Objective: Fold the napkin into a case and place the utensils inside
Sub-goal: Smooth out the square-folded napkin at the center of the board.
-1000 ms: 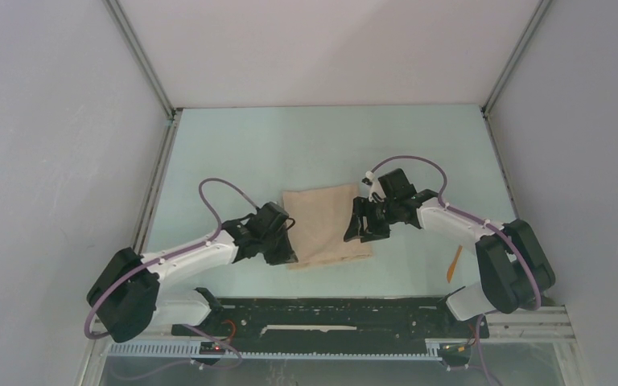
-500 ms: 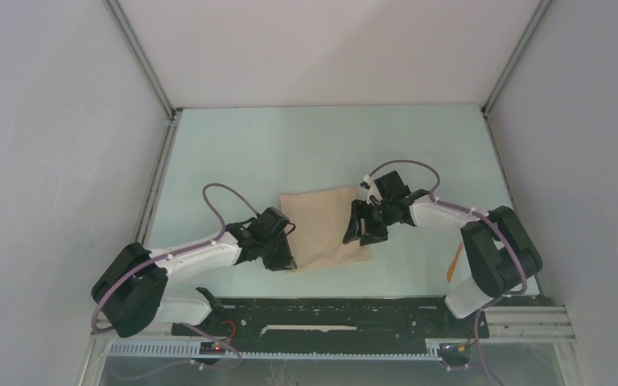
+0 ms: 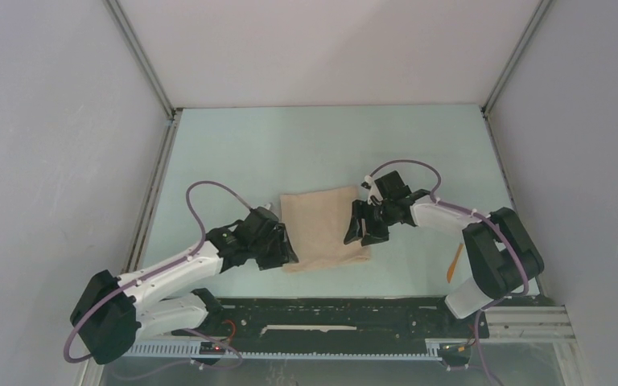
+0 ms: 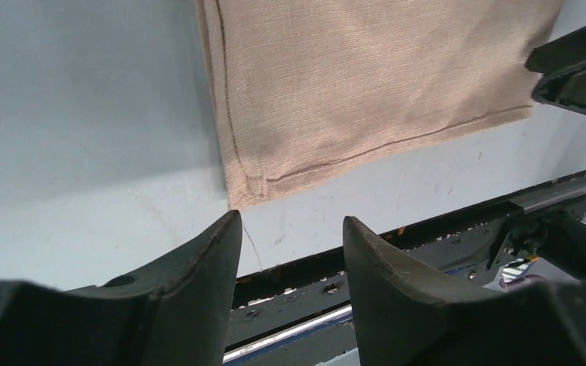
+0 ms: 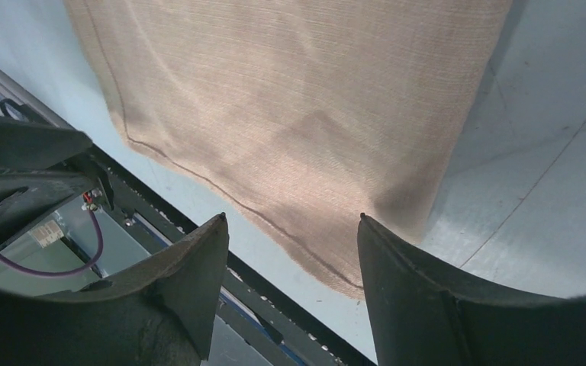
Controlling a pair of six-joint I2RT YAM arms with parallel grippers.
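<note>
Lying flat near the middle of the pale table, the napkin looks like a partly folded rectangle with no pocket yet. The left gripper and right gripper hang low at its two near corners, jaws spread and holding nothing, probably lined up to pinch those corners for another fold. One orange utensil lies well apart, toward the table's right edge.

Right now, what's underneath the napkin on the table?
Only the pale table shows around the napkin, which lies flat on it. One orange utensil lies apart, to its right. Anything beneath the cloth is covered; I cannot tell.
</note>
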